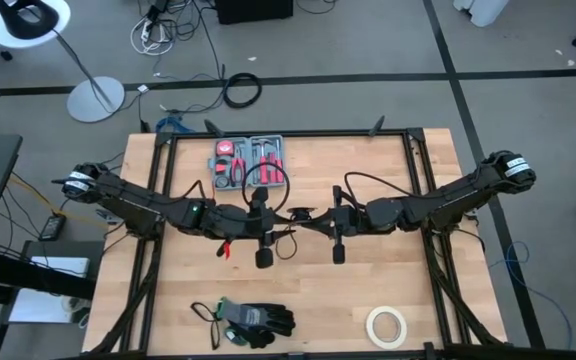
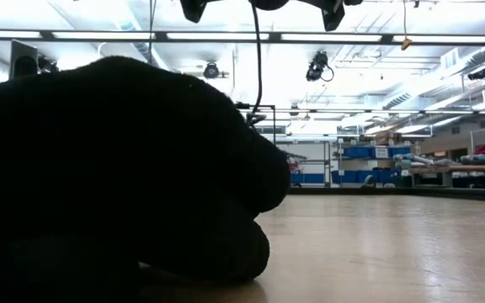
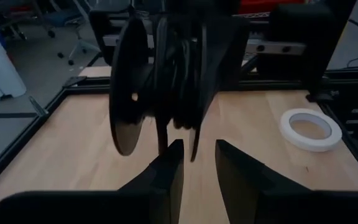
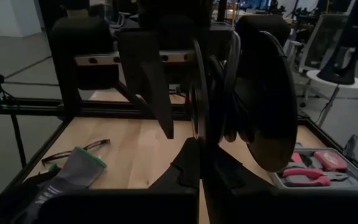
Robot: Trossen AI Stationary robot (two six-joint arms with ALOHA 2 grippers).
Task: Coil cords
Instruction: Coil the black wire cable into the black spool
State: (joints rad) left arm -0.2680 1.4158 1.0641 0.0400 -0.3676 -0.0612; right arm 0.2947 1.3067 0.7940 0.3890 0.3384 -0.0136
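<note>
You had both arms meeting over the middle of the table (image 1: pixel 388 275). The left gripper (image 3: pixel 197 163) had its fingers parted with a gap between them, and nothing was pinched there. The right gripper (image 4: pixel 199 167) had its fingers pressed together on the thin edge of a dark disc (image 4: pixel 197 93), which seemed to be a spool flange, though the dim view left that unsure. The cord (image 1: pixel 273 190) hung in a small loop on the front side of the grippers, with more of it wound between the discs. The gloves (image 1: pixel 253 320) and tape roll (image 1: pixel 387 325) lay near the front edge.
</note>
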